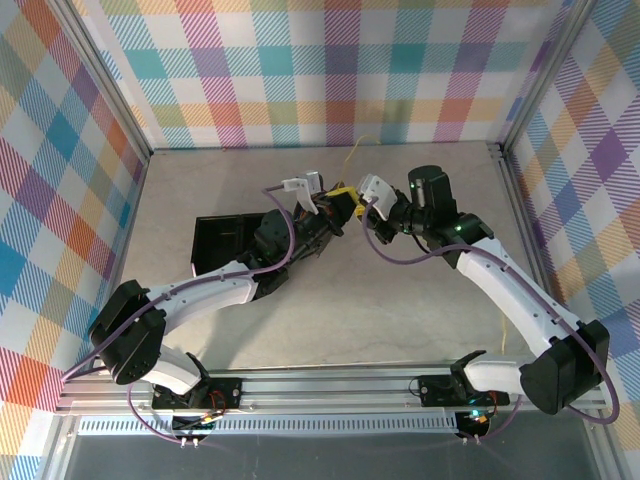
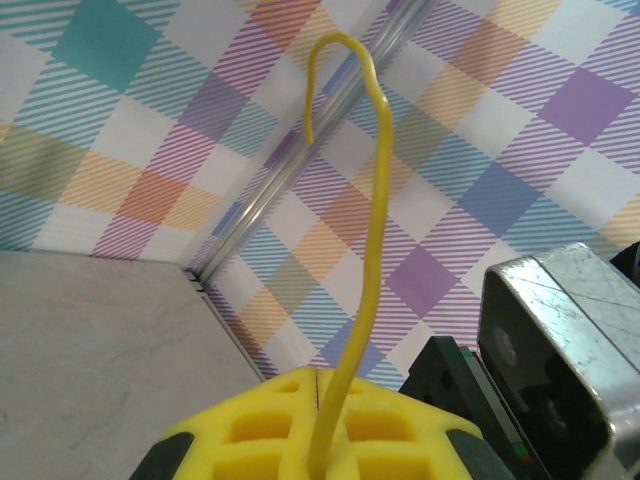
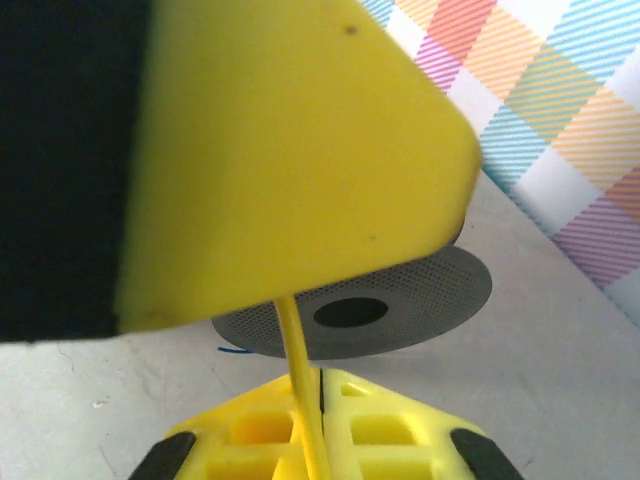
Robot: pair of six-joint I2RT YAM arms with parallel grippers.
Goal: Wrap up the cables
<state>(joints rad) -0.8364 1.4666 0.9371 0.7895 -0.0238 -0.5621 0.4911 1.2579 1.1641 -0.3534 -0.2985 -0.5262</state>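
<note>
A thin yellow cable [image 2: 368, 260] rises from between the closed yellow pads of my left gripper [image 2: 318, 388] and hooks over at its free end high against the plaid wall. My right gripper [image 3: 320, 388] is shut on the same yellow cable [image 3: 297, 350], which runs a short way up to the left gripper's yellow finger [image 3: 290, 150] just above it. In the top view the left gripper [image 1: 336, 206] and the right gripper [image 1: 358, 200] meet tip to tip above the table's back middle, with the yellow cable [image 1: 356, 152] trailing toward the back wall. A short bit of blue cable [image 3: 232, 350] lies on the table.
A black tray [image 1: 215, 245] lies on the table to the left, partly under the left arm. A grey perforated disc [image 3: 420, 295] with a dark centre hole sits below the grippers. Another yellow strand [image 1: 503, 336] hangs beside the right arm. Plaid walls and metal frame posts enclose the table.
</note>
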